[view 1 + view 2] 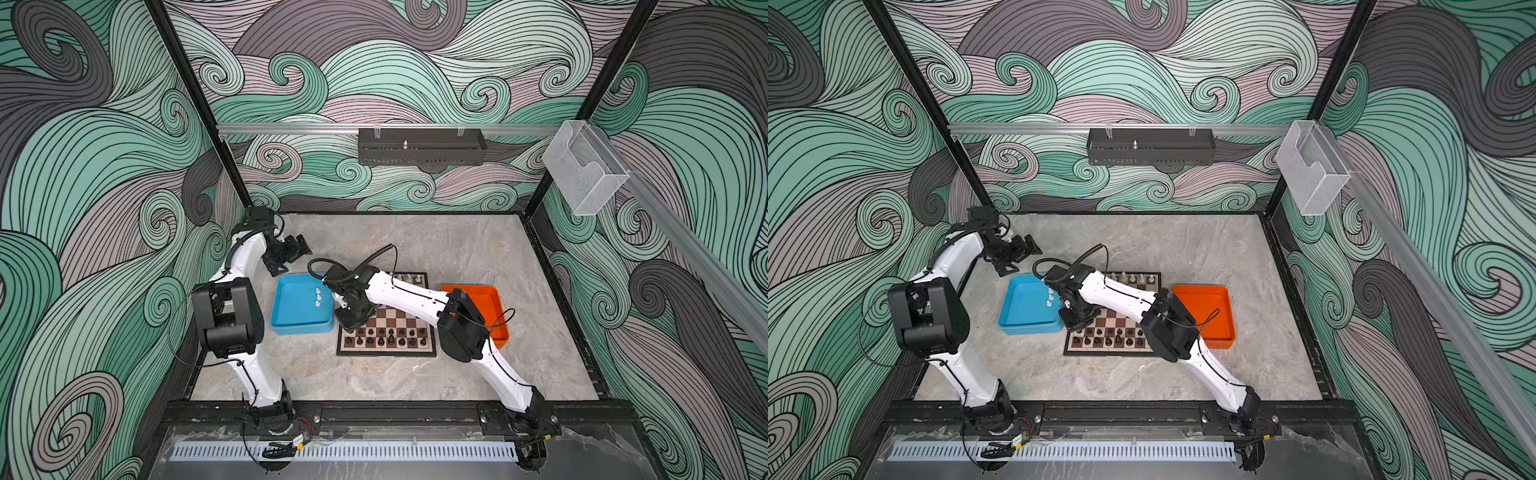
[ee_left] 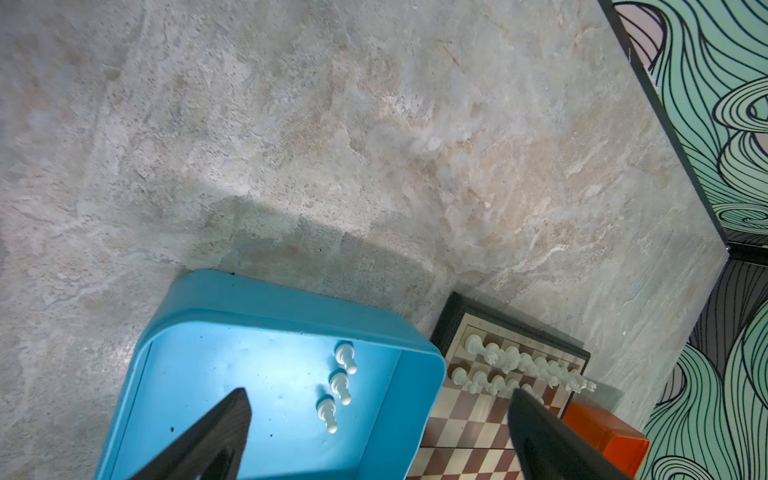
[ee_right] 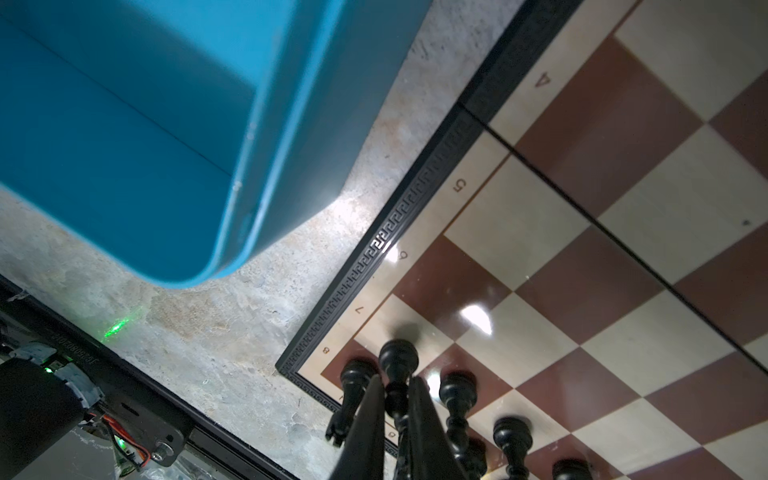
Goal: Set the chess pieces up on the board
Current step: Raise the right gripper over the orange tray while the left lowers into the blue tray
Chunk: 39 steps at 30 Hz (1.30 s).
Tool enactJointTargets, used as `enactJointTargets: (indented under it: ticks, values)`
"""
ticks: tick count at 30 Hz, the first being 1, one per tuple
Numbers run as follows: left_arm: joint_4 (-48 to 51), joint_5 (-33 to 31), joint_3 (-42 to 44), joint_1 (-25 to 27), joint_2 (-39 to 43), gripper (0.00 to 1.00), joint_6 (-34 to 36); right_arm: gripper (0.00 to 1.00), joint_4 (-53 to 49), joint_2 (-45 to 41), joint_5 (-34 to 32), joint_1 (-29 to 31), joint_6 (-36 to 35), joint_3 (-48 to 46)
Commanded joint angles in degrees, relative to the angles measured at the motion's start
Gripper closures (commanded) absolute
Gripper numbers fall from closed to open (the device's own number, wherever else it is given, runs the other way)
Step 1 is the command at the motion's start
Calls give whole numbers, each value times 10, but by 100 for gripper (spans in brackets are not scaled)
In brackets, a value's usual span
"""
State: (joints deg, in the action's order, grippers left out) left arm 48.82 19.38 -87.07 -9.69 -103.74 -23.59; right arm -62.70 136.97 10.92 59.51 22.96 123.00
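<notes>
Right claw (image 3: 397,388) pinches a black pawn (image 3: 398,358) tight, low over the board (image 3: 519,216) corner, with more black pieces (image 3: 457,388) just beside it. Next, I think: set it down straight, let go. Left claw (image 2: 379,392) wide open, empty — white pawns (image 2: 340,386) near it.

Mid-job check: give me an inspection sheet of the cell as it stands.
Surface: grey marbled tabletop, no spills seen.
Job's things: board; black pieces on its near rows, white pieces on far rows; three white pawns in the blue tray.
Clutter: nothing seen.
Pincers: left pincer open, empty; right pincer shut on a black pawn by the board's near-left corner.
Cables: coiled cable arcs above the right wrist.
Surroundings: orange tray, wave-patterned walls, clear holder.
</notes>
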Motion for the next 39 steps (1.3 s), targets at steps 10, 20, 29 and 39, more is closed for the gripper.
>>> enactJointTargets:
  ticks: [10, 20, 29, 39]
  values:
    - [0, 8, 3, -7, -10, 1, -3, 84, -10, 18, 11, -2, -4, 14]
    - [0, 8, 3, -9, -9, 2, -3, 78, -15, 0, 3, -2, -3, 23]
    - [0, 4, 4, -8, -6, 1, -2, 74, -23, -26, -3, -6, -5, 33]
    - [-4, -18, 16, -1, 6, 2, -4, 70, -26, -103, -19, -24, -16, 14]
